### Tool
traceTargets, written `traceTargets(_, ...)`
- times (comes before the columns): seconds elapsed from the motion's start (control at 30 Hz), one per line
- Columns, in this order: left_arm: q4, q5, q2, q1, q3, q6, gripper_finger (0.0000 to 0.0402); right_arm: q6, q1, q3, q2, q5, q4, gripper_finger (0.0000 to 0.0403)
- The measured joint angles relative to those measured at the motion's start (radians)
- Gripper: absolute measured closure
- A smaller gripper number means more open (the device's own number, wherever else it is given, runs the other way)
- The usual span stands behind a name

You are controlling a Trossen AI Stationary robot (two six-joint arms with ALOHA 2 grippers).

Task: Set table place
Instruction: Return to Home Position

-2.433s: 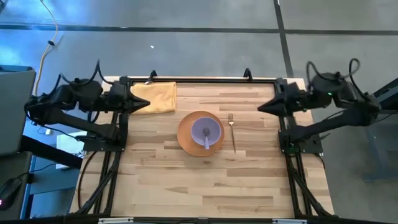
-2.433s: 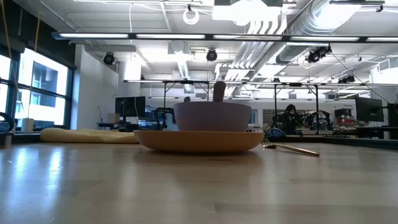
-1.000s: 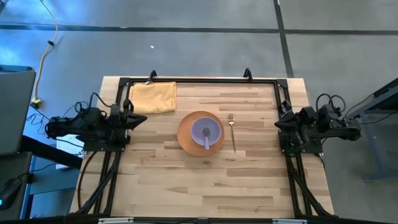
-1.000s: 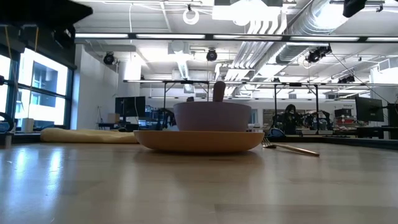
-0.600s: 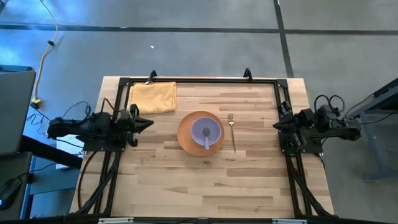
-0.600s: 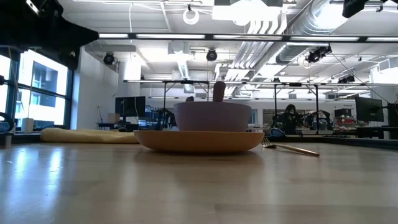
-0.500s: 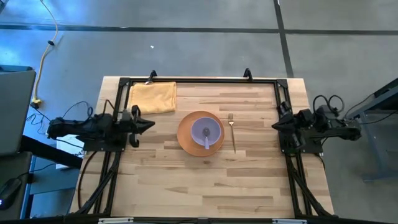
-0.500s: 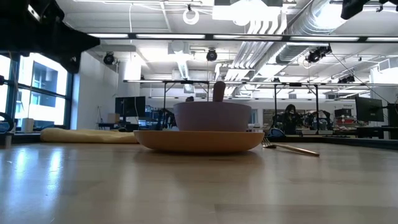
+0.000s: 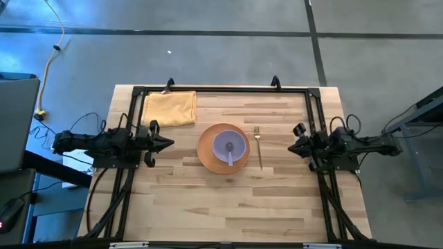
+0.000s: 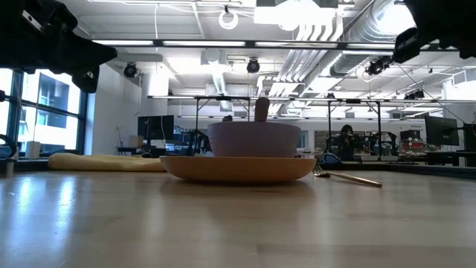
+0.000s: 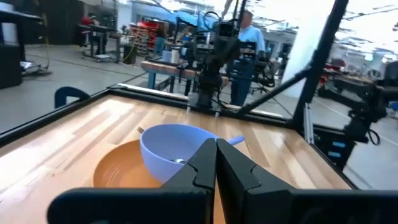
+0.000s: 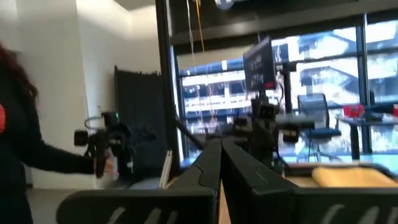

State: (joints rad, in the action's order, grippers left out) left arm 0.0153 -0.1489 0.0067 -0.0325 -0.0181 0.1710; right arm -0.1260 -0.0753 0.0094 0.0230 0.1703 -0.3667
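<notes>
Desk (image 9: 228, 200): pale wood planks with a black rail (image 9: 221, 90), filling the middle of the high view.

- Plate (image 9: 205, 149), orange, sits at the desk's centre.
- Bowl (image 9: 221, 142), purple, stands on the plate, upright.
- Spoon (image 9: 230, 160) lies in the bowl. Its handle reaches over the rim on the near side, and in the low view it shows above the rim (image 10: 261, 109).
- Fork (image 9: 258, 146), gold, lies flat on the desk just right of the plate, not touching it, tines toward the far edge.
- Cloth (image 9: 171, 108), yellow, lies flat in the far left corner, apart from the plate.

Left tool (image 9: 168, 143): raised over the desk's left edge, pointing toward the plate and clear of it. Its own wrist view shows the fingers (image 11: 202, 168) pressed together, nothing between them.

Right tool (image 9: 291, 147): at the desk's right edge, pointing toward the fork, apart from it. Its fingers (image 12: 208, 165) also meet with nothing held.

Background: a person (image 12: 18, 143) in a dark sleeve stands at the edge of the right wrist view.
</notes>
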Motion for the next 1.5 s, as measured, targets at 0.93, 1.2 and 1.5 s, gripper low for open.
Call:
traceTargets(0.93,-0.003,0.003,0.000,0.000,0.000,-0.009,0.0401,-0.101,0.031,0.004,0.017,-0.167,0.367,0.0402)
traceTargets(1.2,-0.003,0.003,0.000,0.000,-0.001,-0.009,0.0401,-0.101,0.031,0.004,0.017,-0.167,0.368,0.0402)
traceTargets(1.5,-0.003,0.003,0.000,0.000,-0.001,-0.009,0.0401,-0.101,0.031,0.004,0.017,-0.167,0.368,0.0402)
